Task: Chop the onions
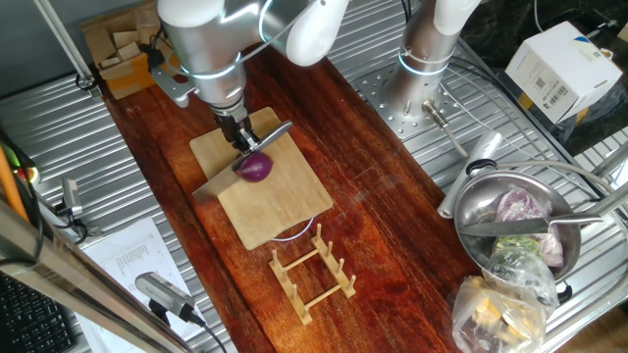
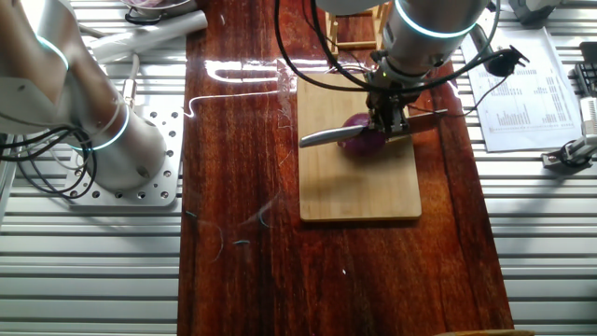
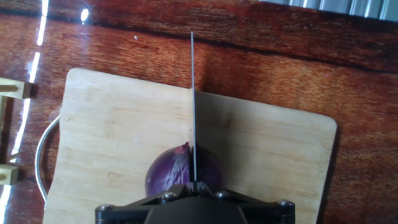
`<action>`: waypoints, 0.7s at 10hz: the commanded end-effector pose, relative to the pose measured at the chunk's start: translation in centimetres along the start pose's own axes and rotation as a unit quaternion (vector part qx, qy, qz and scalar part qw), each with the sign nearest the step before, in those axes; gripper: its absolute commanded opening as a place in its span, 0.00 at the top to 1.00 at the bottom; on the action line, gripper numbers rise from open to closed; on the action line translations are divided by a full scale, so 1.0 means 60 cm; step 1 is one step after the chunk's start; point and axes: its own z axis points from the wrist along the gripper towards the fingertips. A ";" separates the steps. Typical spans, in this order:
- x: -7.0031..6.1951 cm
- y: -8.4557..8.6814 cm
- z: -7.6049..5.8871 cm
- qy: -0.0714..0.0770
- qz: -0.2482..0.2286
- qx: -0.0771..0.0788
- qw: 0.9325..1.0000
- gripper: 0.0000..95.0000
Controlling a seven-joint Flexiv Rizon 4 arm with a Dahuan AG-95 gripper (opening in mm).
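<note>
Claw (image 1: 242, 140) points down, gripping knife (image 2: 373, 133) across the onion (image 1: 255, 167)

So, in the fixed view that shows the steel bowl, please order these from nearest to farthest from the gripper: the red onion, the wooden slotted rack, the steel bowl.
1. The small round red onion, directly below the gripper, on the bamboo board.
2. The light wooden slotted rack, past the board's near edge.
3. The round steel bowl, far to the picture's right.
</note>
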 end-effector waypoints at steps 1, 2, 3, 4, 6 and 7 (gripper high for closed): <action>0.000 0.000 0.000 -0.002 0.002 0.002 1.000 1.00; 0.000 0.000 0.000 -0.003 0.002 0.002 1.000 1.00; 0.000 0.000 0.000 -0.003 0.002 0.002 1.000 1.00; 0.000 0.000 0.000 -0.004 0.003 0.002 1.000 1.00; -0.001 0.000 0.000 -0.004 0.005 0.000 1.000 1.00; -0.001 0.000 0.000 -0.005 0.006 -0.003 1.000 1.00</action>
